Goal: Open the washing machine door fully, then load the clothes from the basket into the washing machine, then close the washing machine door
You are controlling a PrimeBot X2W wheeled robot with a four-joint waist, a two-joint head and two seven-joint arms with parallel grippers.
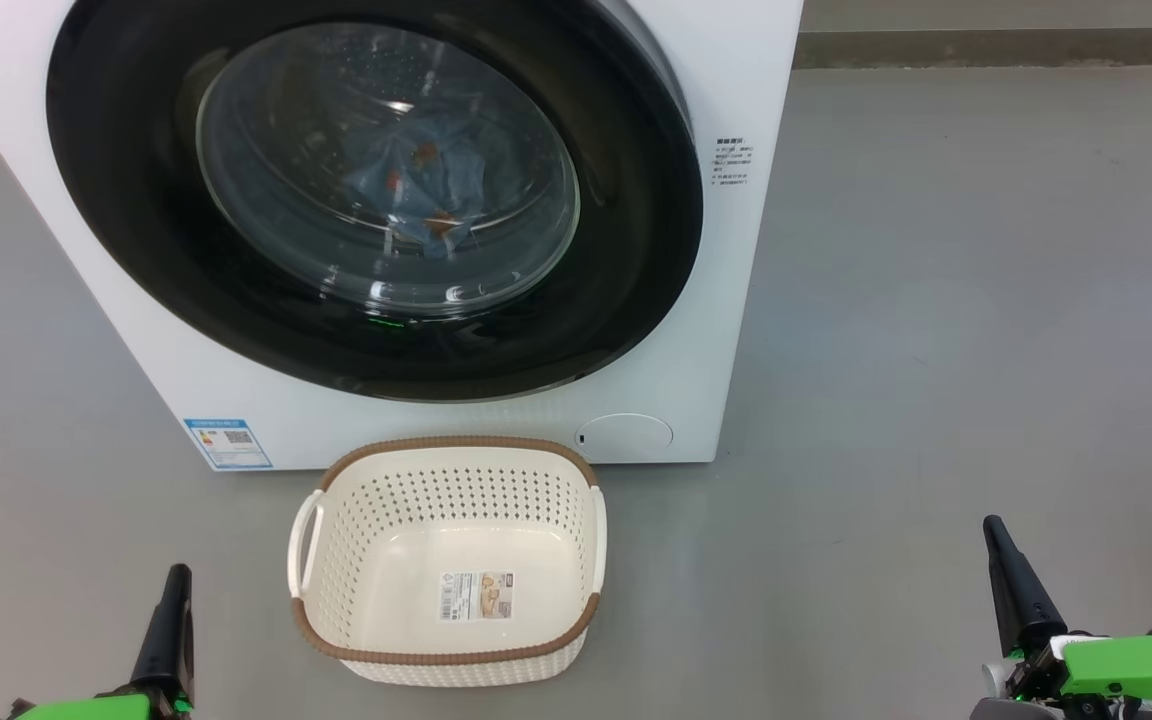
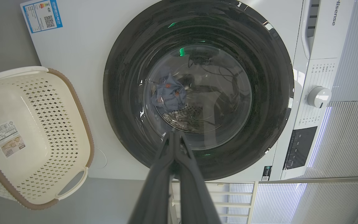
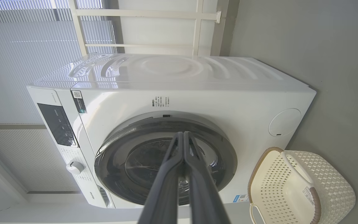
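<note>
Item: the washing machine door (image 1: pixel 386 350), round, glossy black ring around a bulging clear glass porthole; sits flush in the washing machine (image 1: pixel 736 300), well ahead of both grippers. Judged heavy, rigid and slippery across the face, so take hold at the rim; which side carries the hinge cannot be told. Contents: the clothes (image 1: pixel 423 185), a crumpled light blue garment with orange prints, lying in the perforated steel drum behind the glass, out of reach of either hand; a second garment cannot be made out. Judged soft, limp and light, best pinched at a raised fold. Item: the basket (image 1: pixel 456 442), cream perforated plastic with a brown woven-look rim, white side handles and a label sticker (image 1: pixel 476 595) on its floor; stands between the grippers, nearer the left, just short of the machine front, holding no garments. Judged light and stiff. Left gripper (image 1: pixel 176 580): fingers pressed together, holding nothing. Right gripper (image 1: pixel 996 535): fingers pressed together, holding nothing. Judgement: loading done and door shut, task likely complete.
</note>
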